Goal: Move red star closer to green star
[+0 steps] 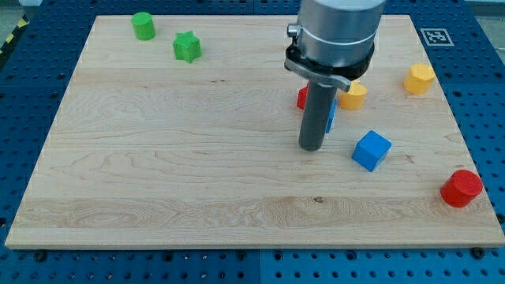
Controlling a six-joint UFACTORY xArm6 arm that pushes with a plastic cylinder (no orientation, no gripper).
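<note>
The green star (187,46) lies near the view's top left on the wooden board (158,158). The red star (302,97) is mostly hidden behind my rod; only a red sliver shows at the rod's left edge, right of centre. My tip (311,147) rests on the board just below the red star, towards the view's bottom. The green star is far to the upper left of my tip.
A green cylinder (143,25) sits at the top left. A blue piece (331,116) peeks from behind the rod. A blue cube (371,150), two yellow blocks (353,95) (420,78) and a red cylinder (461,188) lie at the right.
</note>
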